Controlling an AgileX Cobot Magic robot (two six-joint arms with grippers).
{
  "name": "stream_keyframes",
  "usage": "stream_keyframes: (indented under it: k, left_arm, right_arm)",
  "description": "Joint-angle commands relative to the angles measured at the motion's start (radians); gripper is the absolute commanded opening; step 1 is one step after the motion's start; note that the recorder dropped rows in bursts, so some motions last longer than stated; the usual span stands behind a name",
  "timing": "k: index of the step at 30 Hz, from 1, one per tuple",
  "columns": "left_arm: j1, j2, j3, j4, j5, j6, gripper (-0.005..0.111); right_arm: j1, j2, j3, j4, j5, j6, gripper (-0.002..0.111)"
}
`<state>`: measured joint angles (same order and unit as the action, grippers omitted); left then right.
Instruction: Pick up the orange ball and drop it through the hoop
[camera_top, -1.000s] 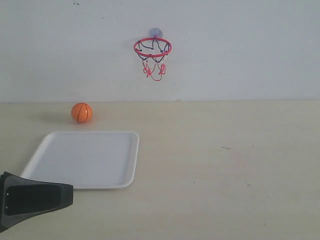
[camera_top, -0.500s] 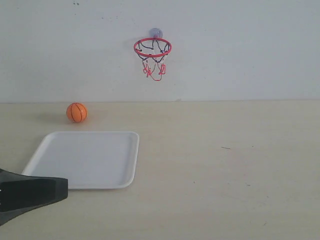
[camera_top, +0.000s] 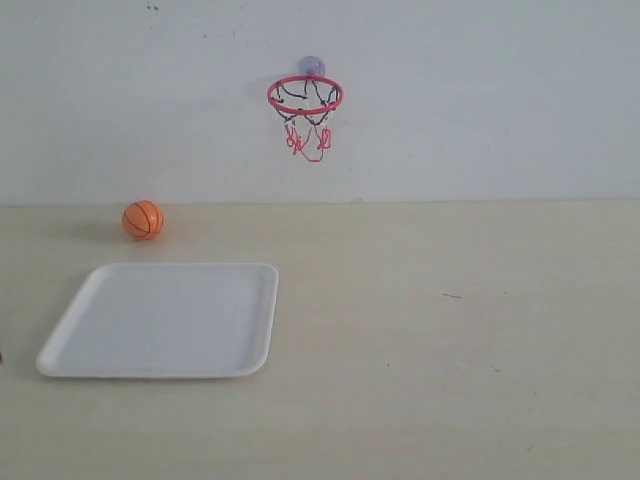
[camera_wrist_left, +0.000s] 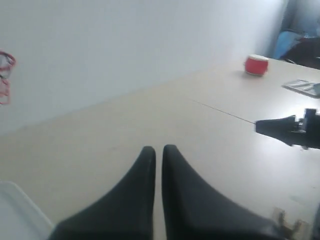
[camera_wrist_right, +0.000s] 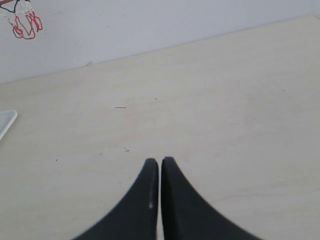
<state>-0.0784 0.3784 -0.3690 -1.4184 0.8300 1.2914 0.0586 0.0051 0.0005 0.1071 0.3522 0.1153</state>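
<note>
sitting near the far edge of the bench (camera_top: 450, 350), toward its left end, the orange ball (camera_top: 143, 220) lies just beyond the far left corner of the white tray (camera_top: 160, 320), apart from it. the hoop (camera_top: 305, 108) hangs on the wall above the far edge, up and right of the ball. the left gripper (camera_wrist_left: 158, 149) and right gripper (camera_wrist_right: 159, 161) both have their jaws pressed together above the bench.

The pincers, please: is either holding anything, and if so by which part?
Nothing is held. The left pincer and right pincer are both shut and empty; the orange ball lies free on the table.
</note>
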Motion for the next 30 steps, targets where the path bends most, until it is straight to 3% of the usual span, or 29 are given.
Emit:
stream_keyframes:
  k: [1,6,10,15,22,26,28,30]
  left_arm:
    - [-0.002,-0.135,0.005,0.040,-0.197,0.027,0.004]
    - [-0.002,-0.256,0.023,0.059,-0.351,0.027,0.004]
    - [-0.002,-0.338,0.073,0.164,-0.413,0.027,0.004]
    - [-0.002,-0.378,0.205,0.287,-0.423,0.027,0.004]
    - [-0.002,-0.378,0.308,0.282,-0.441,-0.031,0.004]
    - [-0.002,-0.378,0.308,0.221,-0.543,-0.255,0.004]
    - [-0.002,-0.378,0.308,0.190,-0.630,-0.501,0.004]
    - [-0.002,-0.378,0.308,0.269,-0.698,-0.718,0.004]
  right_arm:
    - [-0.008,-0.005,0.000,-0.009,-0.004,-0.003,0.001]
    - [-0.008,-0.005,0.000,-0.009,-0.004,-0.003,0.001]
    - [-0.008,-0.005,0.000,-0.009,-0.004,-0.003,0.001]
    - [-0.008,-0.005,0.000,-0.009,-0.004,-0.003,0.001]
    - [-0.008,-0.005,0.000,-0.009,-0.006,-0.003,0.001]
    - [-0.008,-0.005,0.000,-0.009,-0.006,-0.003,0.001]
    - [-0.008,-0.005,0.000,-0.009,-0.006,-0.003,0.001]
    - [-0.008,-0.005,0.000,-0.009,-0.006,-0.003,0.001]
